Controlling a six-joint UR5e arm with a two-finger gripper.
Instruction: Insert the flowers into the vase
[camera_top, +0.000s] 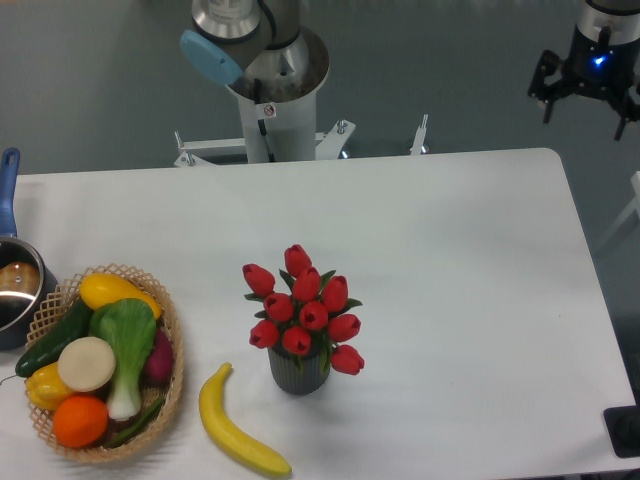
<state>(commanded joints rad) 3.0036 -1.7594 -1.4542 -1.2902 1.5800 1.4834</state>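
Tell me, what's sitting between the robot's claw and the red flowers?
Nothing. In the camera view the gripper hangs open past the table's far right corner, and only bare white table stretches from there to the flowers, which stand in the vase.

flowers (303, 308): red tulip buds with green leaves, standing upright in the vase, spreading wider than it
vase (298, 371): dark grey, ribbed, upright on the bench, just right of the banana
end effector (588, 96): at top right, beyond the bench's far corner, fingers spread and pointing down, holding nothing, blue light lit above
banana (233, 426): lying near the front edge
basket (172, 385): wicker, front left, filled with vegetables and fruit
pot (14, 283): at the left edge, blue handle
bench (460, 270): white
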